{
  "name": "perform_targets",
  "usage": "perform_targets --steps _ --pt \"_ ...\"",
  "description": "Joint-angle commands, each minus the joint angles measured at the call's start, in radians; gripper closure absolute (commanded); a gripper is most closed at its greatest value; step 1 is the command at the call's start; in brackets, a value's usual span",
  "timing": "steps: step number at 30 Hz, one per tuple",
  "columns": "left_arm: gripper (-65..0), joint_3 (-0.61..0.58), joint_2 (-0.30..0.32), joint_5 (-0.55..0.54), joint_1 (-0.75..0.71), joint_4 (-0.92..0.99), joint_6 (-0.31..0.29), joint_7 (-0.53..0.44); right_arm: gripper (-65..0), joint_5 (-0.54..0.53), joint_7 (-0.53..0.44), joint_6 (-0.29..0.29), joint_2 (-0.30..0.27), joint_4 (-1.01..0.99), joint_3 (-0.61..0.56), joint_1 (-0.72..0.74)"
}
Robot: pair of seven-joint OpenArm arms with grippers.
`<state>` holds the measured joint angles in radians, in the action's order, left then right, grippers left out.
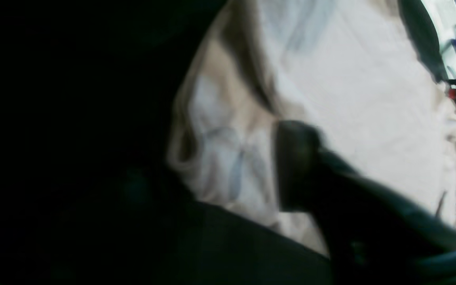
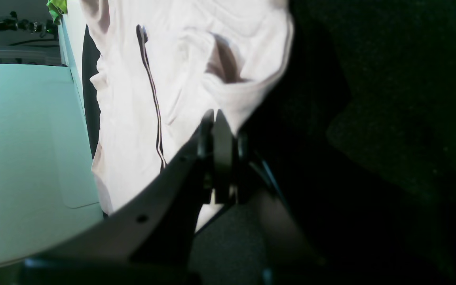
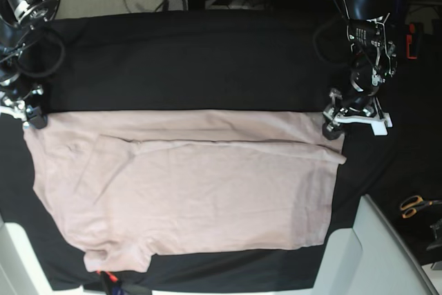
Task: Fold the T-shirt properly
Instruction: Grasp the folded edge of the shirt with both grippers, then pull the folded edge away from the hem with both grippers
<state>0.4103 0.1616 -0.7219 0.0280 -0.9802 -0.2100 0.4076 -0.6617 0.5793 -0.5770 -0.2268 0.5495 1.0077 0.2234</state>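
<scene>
The pale pink T-shirt (image 3: 193, 191) lies spread on the black table cloth (image 3: 193, 60), its upper strip folded down along a horizontal crease. My left gripper (image 3: 333, 128) sits at the shirt's top right corner. In the left wrist view, one dark finger (image 1: 295, 166) rests on the T-shirt (image 1: 350, 99), with bunched cloth beside it. That view is blurred and the other finger is hidden. My right gripper (image 3: 31, 119) is at the top left corner. In the right wrist view, my right gripper (image 2: 217, 122) is shut on the edge of the T-shirt (image 2: 133, 99).
Orange-handled scissors (image 3: 414, 205) lie at the right edge of the table. A pale grey-white surface (image 3: 373, 253) juts in at the bottom right. A small red and blue object (image 3: 103, 278) lies by the shirt's lower left sleeve. Cables and equipment line the far edge.
</scene>
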Motion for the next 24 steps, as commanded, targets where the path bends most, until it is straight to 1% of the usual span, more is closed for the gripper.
perform_targets --steps 1,3,4,5,8,9,15,19,24 --pt "-22.4 -0.004 0.005 0.014 -0.001 -0.001 0.014 0.038 -0.2 0.003 0.017 0.012 -0.004 -0.001 -0.002 0.001" --pt "-11.5 -0.004 0.005 0.012 0.0 0.014 0.014 0.041 -0.2 0.003 0.017 0.012 -0.004 -0.001 -0.002 0.001" --pt "-7.6 -0.004 0.005 0.012 0.003 0.03 0.014 0.04 -0.2 0.003 0.017 0.012 -0.004 -0.001 -0.002 0.001" --pt "-5.4 -0.006 0.005 0.012 0.014 0.048 0.014 0.038 -0.2 0.003 0.017 0.012 -0.004 -0.001 -0.002 0.001" --pt "-2.8 -0.004 0.005 0.011 0.023 0.083 0.013 0.038 -0.2 0.003 0.017 0.012 -0.004 -0.001 -0.002 0.001" --pt "-0.3 0.0 0.005 0.011 0.023 0.086 0.013 0.038 -0.2 0.003 0.017 0.012 -0.004 -0.001 -0.002 0.001" --pt "0.0 -0.006 0.005 0.011 0.026 0.08 0.013 0.043 -0.2 0.004 0.017 0.012 -0.004 -0.001 -0.002 0.0" --pt "0.0 -0.008 0.005 0.012 0.013 0.036 0.014 0.046 -0.2 0.004 0.078 0.012 -0.004 0.01 -0.002 -0.008" --pt "0.0 -0.004 0.01 0.015 -0.038 -0.058 0.014 0.106 -0.2 0.003 0.118 0.012 0.011 0.149 0.004 -0.043"
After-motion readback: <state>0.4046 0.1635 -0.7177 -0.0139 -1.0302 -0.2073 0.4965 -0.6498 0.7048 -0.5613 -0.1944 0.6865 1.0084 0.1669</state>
